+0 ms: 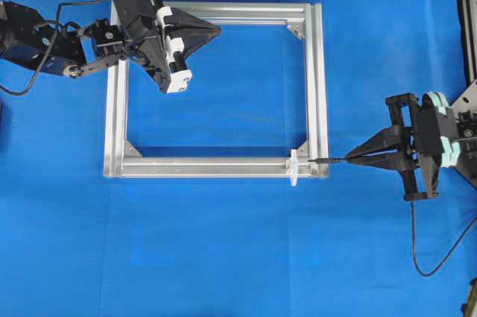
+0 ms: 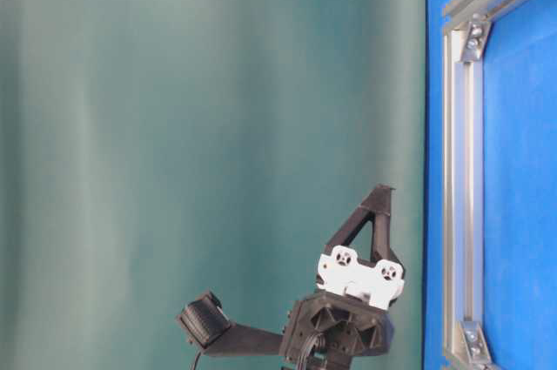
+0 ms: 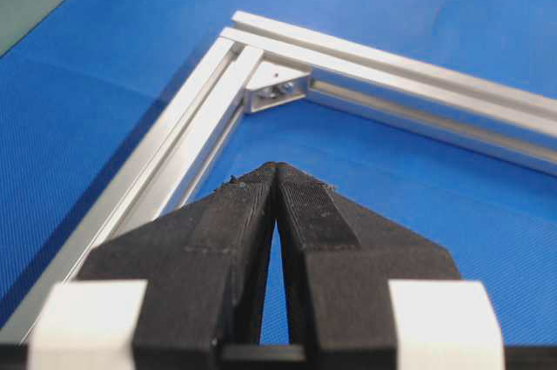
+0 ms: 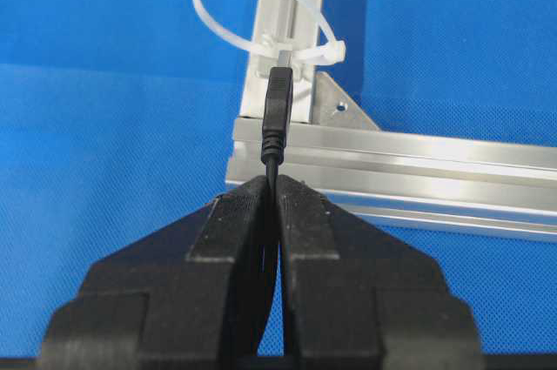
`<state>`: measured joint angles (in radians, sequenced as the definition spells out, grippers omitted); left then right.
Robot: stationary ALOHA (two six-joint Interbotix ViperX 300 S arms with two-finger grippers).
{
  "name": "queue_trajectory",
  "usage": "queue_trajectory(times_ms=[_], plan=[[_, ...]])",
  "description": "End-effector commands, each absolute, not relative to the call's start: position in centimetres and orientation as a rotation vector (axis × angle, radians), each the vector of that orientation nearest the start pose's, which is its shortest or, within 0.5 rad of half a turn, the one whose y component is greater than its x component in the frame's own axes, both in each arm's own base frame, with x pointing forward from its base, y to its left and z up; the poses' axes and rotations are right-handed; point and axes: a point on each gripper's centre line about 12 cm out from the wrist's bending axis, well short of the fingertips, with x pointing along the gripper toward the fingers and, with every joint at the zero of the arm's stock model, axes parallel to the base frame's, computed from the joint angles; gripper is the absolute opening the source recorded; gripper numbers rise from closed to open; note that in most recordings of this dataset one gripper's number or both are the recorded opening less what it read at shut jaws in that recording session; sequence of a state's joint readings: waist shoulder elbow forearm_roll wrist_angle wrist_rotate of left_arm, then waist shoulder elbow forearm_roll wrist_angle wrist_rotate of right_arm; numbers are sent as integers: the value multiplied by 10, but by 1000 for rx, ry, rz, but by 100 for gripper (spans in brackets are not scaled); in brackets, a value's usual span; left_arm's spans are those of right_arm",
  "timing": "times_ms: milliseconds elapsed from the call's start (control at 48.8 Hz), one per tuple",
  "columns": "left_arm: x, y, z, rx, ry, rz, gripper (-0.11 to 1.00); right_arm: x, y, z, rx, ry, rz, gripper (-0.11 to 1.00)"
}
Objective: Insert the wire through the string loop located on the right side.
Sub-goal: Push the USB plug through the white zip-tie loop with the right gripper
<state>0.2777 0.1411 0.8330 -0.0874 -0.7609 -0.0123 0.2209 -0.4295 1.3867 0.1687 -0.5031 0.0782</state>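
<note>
My right gripper [image 1: 349, 158] [image 4: 274, 180] is shut on the wire [image 1: 414, 236] just behind its black plug [image 4: 278, 109] [image 1: 322, 160]. The plug sticks out leftward over the frame's lower right corner. Its tip points at the string loop [image 4: 261, 13] [image 1: 294, 168], a white tie standing on the frame's near bar, and stops just short of it. The rest of the wire hangs behind the gripper and curves off to the right. Over the frame's far left corner my left gripper [image 1: 216, 30] [image 3: 276, 167] [image 2: 383, 189] is shut with nothing in it.
The aluminium frame [image 1: 223, 166] [image 3: 200, 117] [image 4: 418, 161] [image 2: 461, 170] lies flat on the blue cloth, with silver brackets [image 1: 297, 30] in its corners. A dark object [image 1: 467, 4] stands at the right edge.
</note>
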Motion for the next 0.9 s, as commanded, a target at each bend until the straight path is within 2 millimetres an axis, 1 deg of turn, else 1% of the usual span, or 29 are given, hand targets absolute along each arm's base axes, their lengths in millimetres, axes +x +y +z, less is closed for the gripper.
queue_trajectory(times_ms=[0,390,574,718,882], plan=[[372,113,159,-88,149,341,0,208,36,131,153,448,86,-3],[371,113,159,-88,149,342,0,208,36,131,153,447,86,-3],[372,113,159,-88,149,341,0,211,38,132,153,439,88,-3],[372,113,160,-88,146,341,0,221,42,131,148,435,97,-3],[372,114,159,-88,147,343,0,242,48,127,141,442,98,-3]])
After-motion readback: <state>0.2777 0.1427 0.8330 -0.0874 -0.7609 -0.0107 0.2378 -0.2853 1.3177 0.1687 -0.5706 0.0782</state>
